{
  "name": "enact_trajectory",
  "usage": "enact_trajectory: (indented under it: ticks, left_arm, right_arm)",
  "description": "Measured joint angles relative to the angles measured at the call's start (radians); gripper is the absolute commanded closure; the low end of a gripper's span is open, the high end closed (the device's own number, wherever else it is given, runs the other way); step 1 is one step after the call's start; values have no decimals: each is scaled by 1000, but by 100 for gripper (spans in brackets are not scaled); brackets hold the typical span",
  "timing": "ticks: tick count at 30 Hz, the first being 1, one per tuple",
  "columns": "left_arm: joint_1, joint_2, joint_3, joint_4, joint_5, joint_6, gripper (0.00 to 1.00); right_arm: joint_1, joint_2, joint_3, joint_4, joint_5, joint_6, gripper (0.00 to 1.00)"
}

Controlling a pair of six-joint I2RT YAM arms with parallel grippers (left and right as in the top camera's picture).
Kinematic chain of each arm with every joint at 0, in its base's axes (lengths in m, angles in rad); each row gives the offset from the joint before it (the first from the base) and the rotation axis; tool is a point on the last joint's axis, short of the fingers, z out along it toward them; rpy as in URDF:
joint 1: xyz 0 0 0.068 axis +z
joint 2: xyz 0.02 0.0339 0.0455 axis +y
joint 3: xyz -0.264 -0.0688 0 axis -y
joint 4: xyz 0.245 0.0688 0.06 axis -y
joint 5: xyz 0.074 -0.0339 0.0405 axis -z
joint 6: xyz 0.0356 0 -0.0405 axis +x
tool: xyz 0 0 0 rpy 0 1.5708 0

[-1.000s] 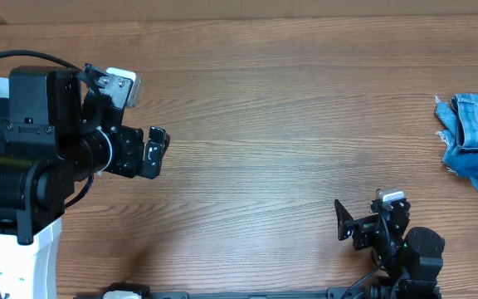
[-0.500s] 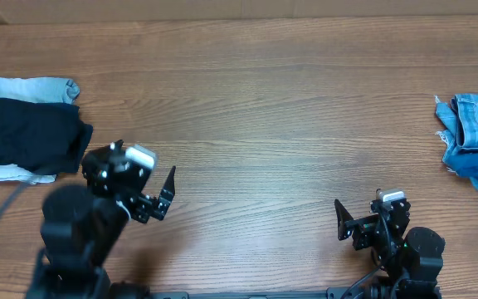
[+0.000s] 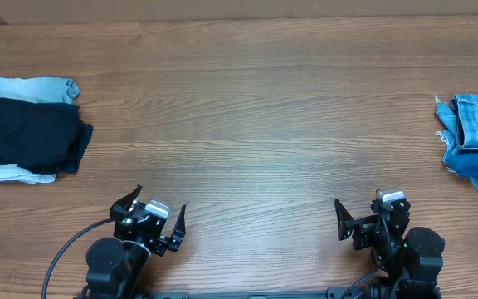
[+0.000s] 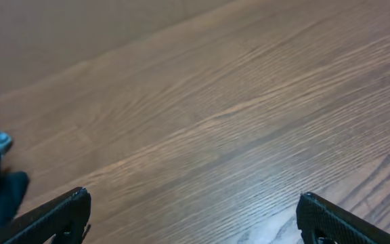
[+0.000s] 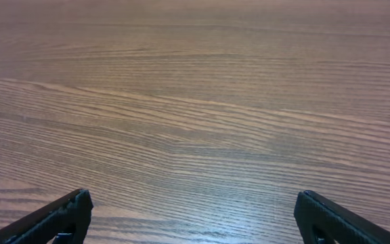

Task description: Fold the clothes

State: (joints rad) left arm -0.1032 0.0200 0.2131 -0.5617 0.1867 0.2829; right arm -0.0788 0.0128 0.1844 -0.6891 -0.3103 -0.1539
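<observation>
Dark garment [image 3: 27, 143], black-to-navy, lay folded in a thick, roughly rect. bundle at the left edge of the counter [image 3: 256, 100]. Its right end bulged out w/ soft rounded corners. It sat on a pale layer [image 3: 2, 173] that peeked out on the side toward the counter's front. A light-blue denim piece [image 3: 31, 87], also folded, showed just past it toward the counter's back. All three touched in one stack.

At the counter's right edge lay a rumpled denim pile [image 3: 475, 120] w/ a frayed hem, partly cut off by the frame. It touched bright blue cloth [image 3: 471, 170] on its front side.

Left gripper [image 3: 158, 209] sat near the counter's front edge, left of ctr, jaws spread wide, nothing btwn them. Its wrist cam showed bare wood grain, w/ a dark corner of the stack at far left.

Right gripper [image 3: 363, 218] sat near the counter's front edge, right of ctr, likewise released and empty, over bare wood. Both were well apart from the clothes.
</observation>
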Motion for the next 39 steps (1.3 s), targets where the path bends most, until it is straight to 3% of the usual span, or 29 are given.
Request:
enact_trajectory:
  ticks: [6,39]
  left_arm:
    - [0,-3,-69,98,0,-22,0]
    - [0,-3,-70,99,0,-22,0]
  right_arm:
    - [0,0,0,0,0,0,0]
    - [0,0,0,0,0,0,0]
